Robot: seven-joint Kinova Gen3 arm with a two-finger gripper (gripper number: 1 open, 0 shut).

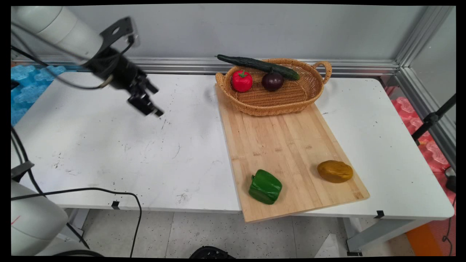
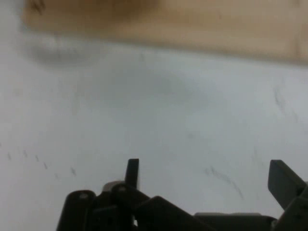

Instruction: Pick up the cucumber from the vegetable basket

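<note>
My gripper (image 1: 151,105) hangs over the bare left half of the white table (image 1: 109,145), open and holding nothing. In the hand view the gripper (image 2: 204,175) shows its two fingertips wide apart above the scuffed tabletop (image 2: 159,120), with the edge of the wooden board (image 2: 192,24) along the top. The board (image 1: 284,145) lies to the right of the gripper. On its near end rest a green bell pepper (image 1: 265,186) and a brown potato (image 1: 335,171).
A wicker basket (image 1: 276,102) stands on the board's far end with a red tomato (image 1: 241,80), a dark purple onion (image 1: 272,80) and a long cucumber (image 1: 258,65) across its rim. A black cable (image 1: 109,191) crosses the table's near left edge.
</note>
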